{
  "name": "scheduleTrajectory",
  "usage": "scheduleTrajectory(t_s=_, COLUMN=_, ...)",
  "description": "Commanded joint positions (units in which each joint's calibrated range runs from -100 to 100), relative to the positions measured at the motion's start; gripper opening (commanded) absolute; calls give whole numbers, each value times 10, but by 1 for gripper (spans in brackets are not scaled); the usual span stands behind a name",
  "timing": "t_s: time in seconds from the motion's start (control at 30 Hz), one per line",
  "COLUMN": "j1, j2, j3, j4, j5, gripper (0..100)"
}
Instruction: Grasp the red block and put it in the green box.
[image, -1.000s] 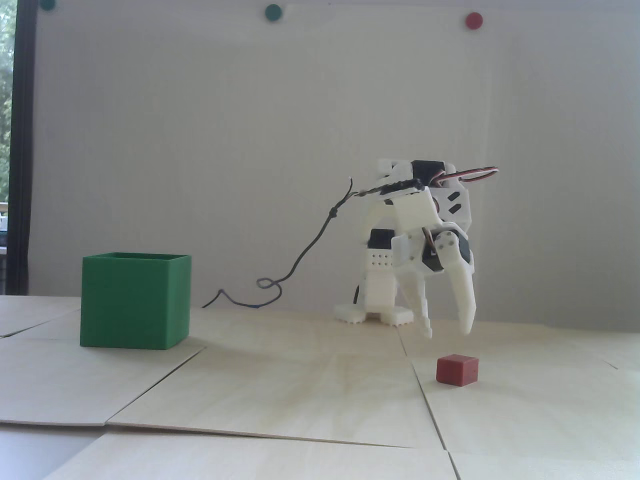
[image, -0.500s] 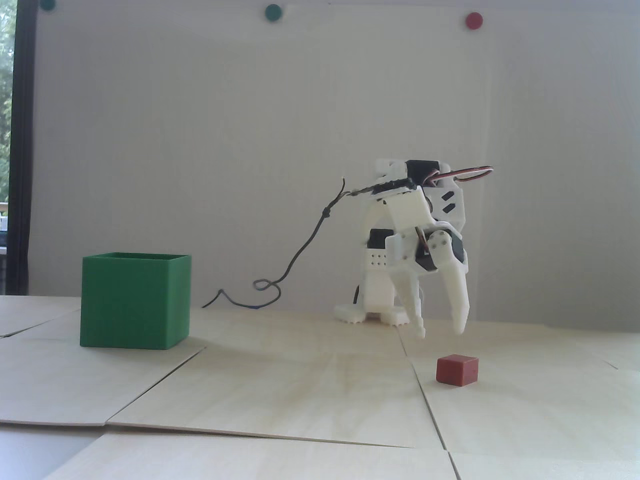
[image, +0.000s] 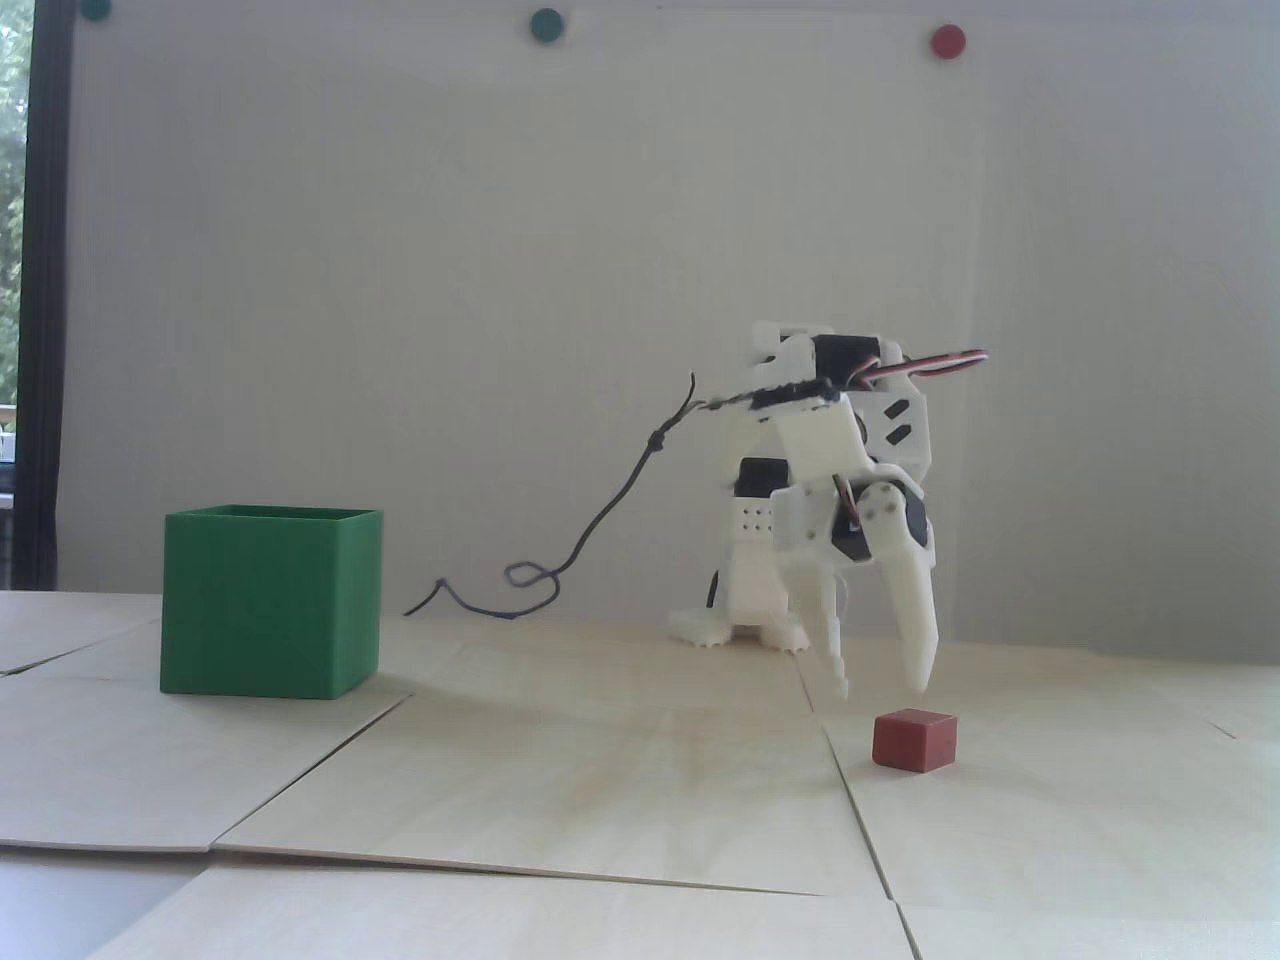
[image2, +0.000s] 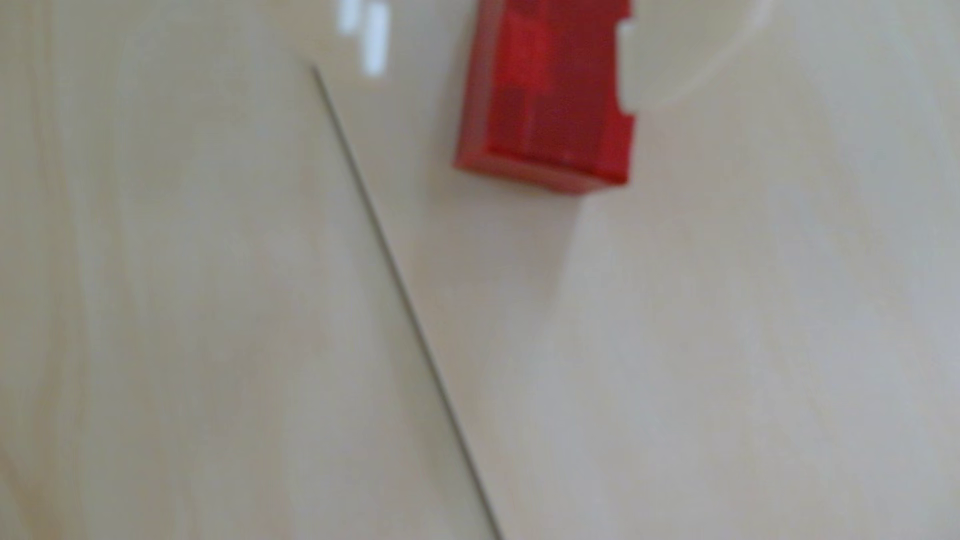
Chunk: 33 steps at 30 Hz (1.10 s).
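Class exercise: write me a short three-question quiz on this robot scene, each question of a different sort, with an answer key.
1. True or false: in the fixed view the gripper is shut on the red block.
2. Multiple choice: in the fixed view the green box stands (a) left of the block, (b) right of it, (c) on top of it.
3. In a few words: what does the block rest on?

Key: 1. False; the jaws are open just above it. 2. a. 3. The pale wooden table.

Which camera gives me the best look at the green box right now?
The fixed view: the green box appears whole on the table at the left, with its open rim visible. The wrist view shows none of it, only the red block and bare wood.
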Motion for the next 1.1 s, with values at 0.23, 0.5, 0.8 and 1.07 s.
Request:
scheduleTrajectory(t_s=0.23, j1=6, j2=10, j3=-76, j4=6, j5=13, gripper=16)
scheduleTrajectory(t_s=0.5, j1=9, j2=10, j3=-86, j4=0, j5=13, gripper=16)
scheduleTrajectory(t_s=0.8, j1=16, j2=12, j3=-127, j4=6, j5=34, gripper=22)
scheduleTrajectory(t_s=1.07, j1=17, j2=14, j3=-126, j4=-1, j5=35, gripper=22)
